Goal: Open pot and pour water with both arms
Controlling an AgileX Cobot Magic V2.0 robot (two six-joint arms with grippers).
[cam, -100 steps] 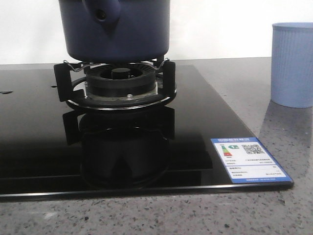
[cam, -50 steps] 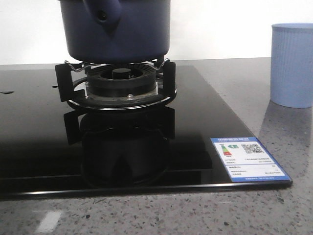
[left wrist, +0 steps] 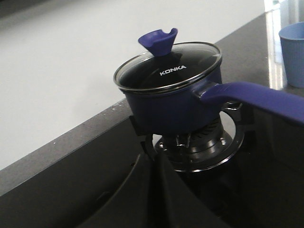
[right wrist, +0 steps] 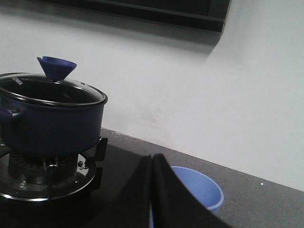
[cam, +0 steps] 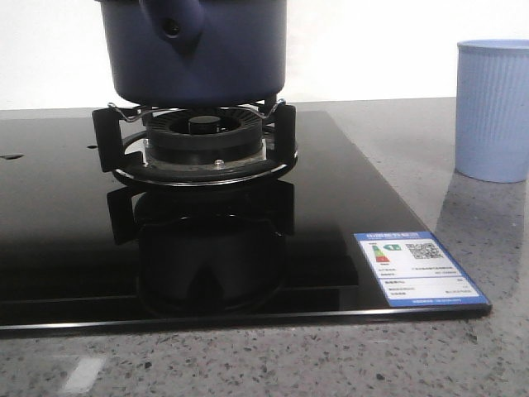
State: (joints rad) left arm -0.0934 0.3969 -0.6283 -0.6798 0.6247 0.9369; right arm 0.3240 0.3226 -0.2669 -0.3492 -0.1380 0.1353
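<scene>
pot (left wrist: 171, 102) on the burner (cam: 202, 145) looks heavy, glass lid fragile, grab the knob (left wrist: 159, 42); both grippers' jaws pressed together, empty.

Navy-blue pot (left wrist: 171, 102), glass lid on, upright on burner grate, long handle toward the camera

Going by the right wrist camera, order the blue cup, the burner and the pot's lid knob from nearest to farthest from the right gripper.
1. Blue cup, right beside the right gripper.
2. Burner, on the stove under the pot.
3. Lid knob, atop the pot.
</scene>
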